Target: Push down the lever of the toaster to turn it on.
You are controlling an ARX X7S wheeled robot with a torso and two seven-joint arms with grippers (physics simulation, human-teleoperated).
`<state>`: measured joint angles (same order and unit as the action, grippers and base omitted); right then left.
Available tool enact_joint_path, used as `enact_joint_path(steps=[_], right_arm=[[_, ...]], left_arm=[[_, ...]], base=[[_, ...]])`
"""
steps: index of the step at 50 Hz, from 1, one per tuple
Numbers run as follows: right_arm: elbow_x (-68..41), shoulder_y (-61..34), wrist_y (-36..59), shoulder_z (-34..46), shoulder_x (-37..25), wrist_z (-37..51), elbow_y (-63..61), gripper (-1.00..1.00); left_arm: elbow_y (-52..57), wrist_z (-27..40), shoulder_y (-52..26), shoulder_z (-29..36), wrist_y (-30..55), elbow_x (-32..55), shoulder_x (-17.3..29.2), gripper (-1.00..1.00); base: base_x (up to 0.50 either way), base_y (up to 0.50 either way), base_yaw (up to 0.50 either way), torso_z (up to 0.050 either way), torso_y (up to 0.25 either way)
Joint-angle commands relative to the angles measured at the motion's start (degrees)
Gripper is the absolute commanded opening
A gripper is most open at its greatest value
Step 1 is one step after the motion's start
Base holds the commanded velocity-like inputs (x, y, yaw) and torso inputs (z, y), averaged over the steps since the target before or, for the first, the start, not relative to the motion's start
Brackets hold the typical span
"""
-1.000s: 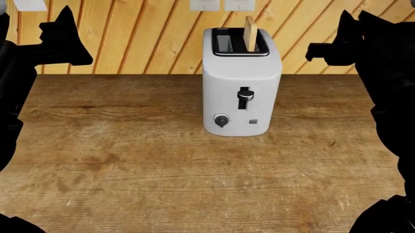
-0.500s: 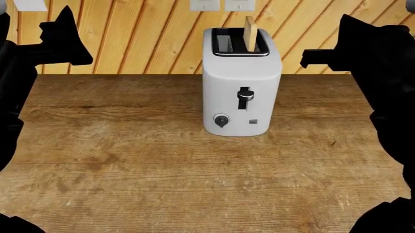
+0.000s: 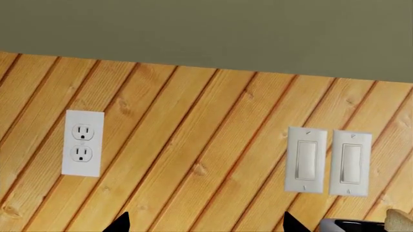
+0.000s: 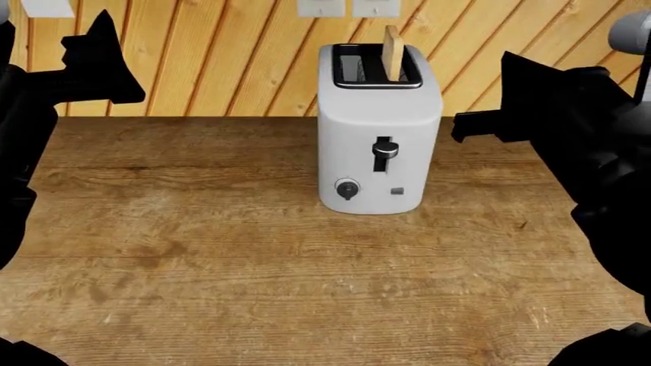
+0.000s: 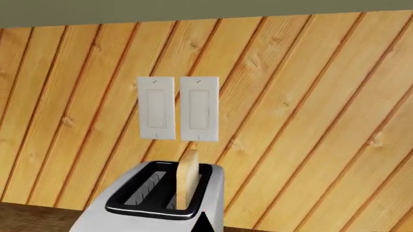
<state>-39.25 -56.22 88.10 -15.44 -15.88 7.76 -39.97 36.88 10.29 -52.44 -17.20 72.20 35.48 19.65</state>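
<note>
From the head view, the toaster stands mid-table, far side, its lever high in its slot. The right gripper hovers just right of it; I can't tell its spread. It should come over the tab and press straight down. The left wrist view shows an outlet, switches and a corner of the toaster, the right wrist view bread; no readable writing.

A wooden countertop with a worn, knotty grain carries a single object: the toaster, standing upright toward the back edge. It sits well to the right of the left gripper and just left of the right gripper.
</note>
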Motion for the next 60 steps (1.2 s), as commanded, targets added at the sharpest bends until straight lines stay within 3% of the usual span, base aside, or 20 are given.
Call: enact_joint_path(steps=[1, 35, 38, 42, 52, 60], right_arm=[[-4.6, 0.3, 0.7, -0.7, -0.7, 1.8, -0.1, -1.0], [-9.3, 0.4, -1.2, -0.4, -2.3, 6.4, 1.6, -1.0], [-13.4, 0.9, 1.8, -2.7, -0.9, 12.4, 0.5, -1.0], [-30.9, 0.0, 1.7, -4.6, -2.3, 31.0, 3.1, -1.0], [-56.4, -1.5, -1.5, -3.1, -3.6, 63.2, 8.2, -1.0], [-64.3, -1.3, -4.6, -0.3, -4.7, 68.7, 8.0, -1.0]], left_arm=[[0.0, 0.3, 0.1, 0.0, -0.1, 0.4, 0.1, 1.0], [-0.1, 1.1, 0.2, 0.0, -0.3, 1.5, 0.5, 1.0], [0.0, 1.2, 0.3, -0.1, -0.2, 1.6, 0.5, 1.0], [-0.2, 1.3, 0.3, 0.1, -0.4, 1.6, 0.5, 1.0], [0.1, 1.7, 0.2, -0.1, 0.0, 2.2, 0.6, 1.0], [0.1, 1.9, 0.3, 0.1, -0.1, 2.4, 0.6, 1.0]], base=[[0.0, 0.0, 0.0, 0.0, 0.0], [0.0, 0.0, 0.0, 0.0, 0.0], [0.0, 0.0, 0.0, 0.0, 0.0], [0.0, 0.0, 0.0, 0.0, 0.0], [0.0, 0.0, 0.0, 0.0, 0.0], [0.0, 0.0, 0.0, 0.0, 0.0]])
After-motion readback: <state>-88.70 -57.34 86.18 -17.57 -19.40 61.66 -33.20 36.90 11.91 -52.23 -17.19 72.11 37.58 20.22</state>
